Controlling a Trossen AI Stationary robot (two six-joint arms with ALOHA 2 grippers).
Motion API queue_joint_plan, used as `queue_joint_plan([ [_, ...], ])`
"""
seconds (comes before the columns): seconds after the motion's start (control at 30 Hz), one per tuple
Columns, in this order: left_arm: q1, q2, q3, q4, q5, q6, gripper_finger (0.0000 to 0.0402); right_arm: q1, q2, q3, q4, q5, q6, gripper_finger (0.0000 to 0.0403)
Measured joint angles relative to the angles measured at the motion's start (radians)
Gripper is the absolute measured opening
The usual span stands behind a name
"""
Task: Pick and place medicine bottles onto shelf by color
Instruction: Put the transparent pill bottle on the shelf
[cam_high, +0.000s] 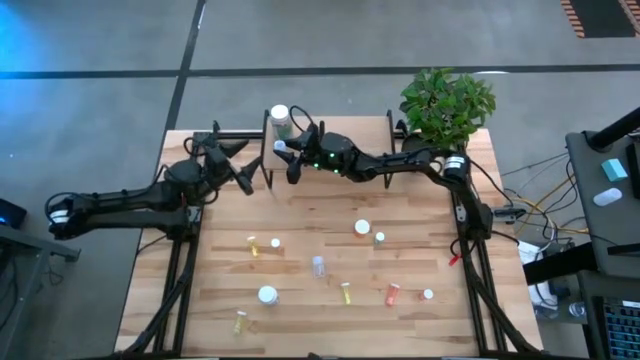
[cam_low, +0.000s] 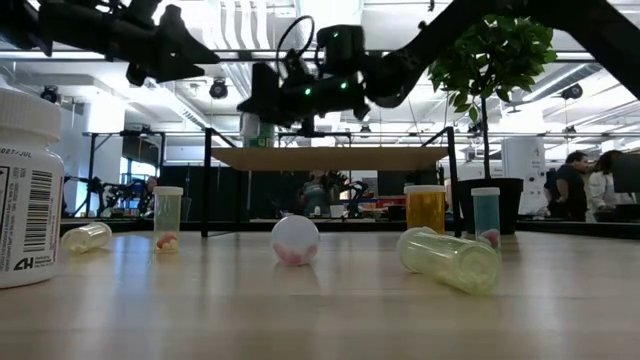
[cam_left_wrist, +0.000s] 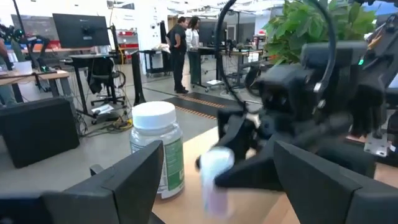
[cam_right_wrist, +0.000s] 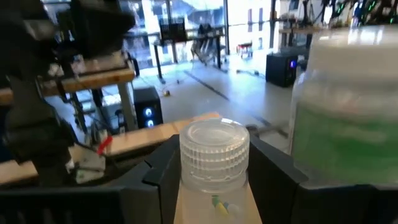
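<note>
The shelf (cam_high: 340, 128) stands at the table's far middle. A white-capped, green-labelled bottle (cam_high: 280, 118) stands on its left end and also shows in the left wrist view (cam_left_wrist: 157, 149). My right gripper (cam_high: 287, 152) reaches over the shelf's left end, shut on a small clear vial (cam_right_wrist: 214, 155) with a ribbed white cap, just beside that bottle (cam_right_wrist: 348, 112). My left gripper (cam_high: 240, 165) is open and empty, just left of the shelf, facing the right gripper. Several loose bottles lie and stand on the table, among them a yellow one (cam_high: 254, 248) and an orange one (cam_high: 392, 293). My right gripper pinches the vial's body just under the cap (cam_right_wrist: 214, 190) between its two fingers, one on each side. The fingers come level from the table's right side. The vial stands upright over the shelf board. I cannot tell whether its bottom rests on the board.
A potted plant (cam_high: 447, 103) stands at the far right corner, behind the right arm. In the low view a large white bottle (cam_low: 28, 190) stands close by at the left and a greenish one (cam_low: 450, 258) lies on its side. People stand in the room beyond.
</note>
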Motion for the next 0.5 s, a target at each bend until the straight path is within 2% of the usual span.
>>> queue_joint_plan([
  [0.5, 0.001, 0.035, 0.000, 0.001, 0.007, -0.005, 0.0286, -0.025, 0.023, 0.024, -0.062, 0.027, -0.013, 0.0155],
])
